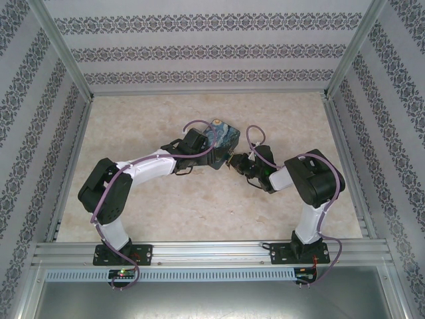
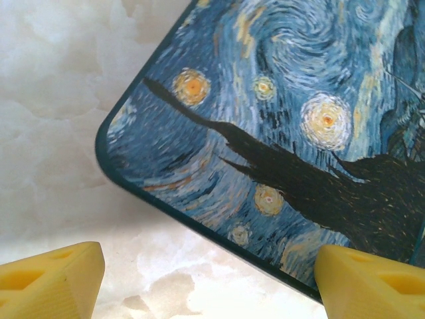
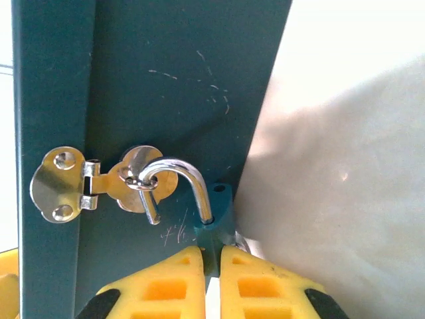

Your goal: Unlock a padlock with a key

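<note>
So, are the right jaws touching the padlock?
Touching. The right wrist view shows the right jaws closed on the padlock, squeezing its blue body from both sides.

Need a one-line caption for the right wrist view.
Right gripper shut on the padlock, whose shackle hangs through the tin's hasp with one leg out of the body.

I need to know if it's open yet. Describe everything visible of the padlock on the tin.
The padlock is tiny: a blue-green body and a thin, shiny silver shackle. The shackle hooks through the ring of the silver latch on the dark blue tin. One leg enters the body; the other end hangs free, so it looks unlocked. The body lies against the tin's side, pinched between the yellow fingers of the right gripper.
</note>
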You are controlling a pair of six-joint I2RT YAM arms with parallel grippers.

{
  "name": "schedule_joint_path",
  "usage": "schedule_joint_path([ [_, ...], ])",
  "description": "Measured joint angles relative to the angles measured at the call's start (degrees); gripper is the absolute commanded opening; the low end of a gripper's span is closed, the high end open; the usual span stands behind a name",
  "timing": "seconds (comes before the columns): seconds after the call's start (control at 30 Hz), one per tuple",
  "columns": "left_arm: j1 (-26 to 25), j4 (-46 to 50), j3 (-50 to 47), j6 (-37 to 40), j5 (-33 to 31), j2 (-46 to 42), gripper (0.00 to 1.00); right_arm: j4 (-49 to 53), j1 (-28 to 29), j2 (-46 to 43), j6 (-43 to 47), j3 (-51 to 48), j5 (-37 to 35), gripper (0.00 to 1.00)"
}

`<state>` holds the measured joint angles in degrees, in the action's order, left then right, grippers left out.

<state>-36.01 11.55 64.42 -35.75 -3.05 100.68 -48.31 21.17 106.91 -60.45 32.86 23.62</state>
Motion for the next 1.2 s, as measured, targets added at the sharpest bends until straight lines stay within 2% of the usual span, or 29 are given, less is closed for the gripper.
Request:
schedule_joint_path([
  [0.17,0.0,0.0,0.0,0.0,0.0,0.0,0.83,-0.3,0.0,0.0,0.4,0.0,-0.8,0.00],
  [0.6,0.0,0.0,0.0,0.0,0.0,0.0,0.83,0.2,0.0,-1.0,0.2,-0.5,-1.8,0.00],
  [1.1,0.0,-0.2,0.0,0.0,0.0,0.1,0.83,10.1,-1.6,-4.4,0.2,3.0,-6.6,0.00],
  [1.13,0.0,-0.2,0.0,0.0,0.0,0.1,0.83,10.3,-1.7,-4.3,0.2,3.0,-6.7,0.00],
  [1.2,0.0,-0.2,0.0,0.0,0.0,0.1,0.83,10.2,-1.7,-4.5,0.2,2.6,-6.8,0.12],
])
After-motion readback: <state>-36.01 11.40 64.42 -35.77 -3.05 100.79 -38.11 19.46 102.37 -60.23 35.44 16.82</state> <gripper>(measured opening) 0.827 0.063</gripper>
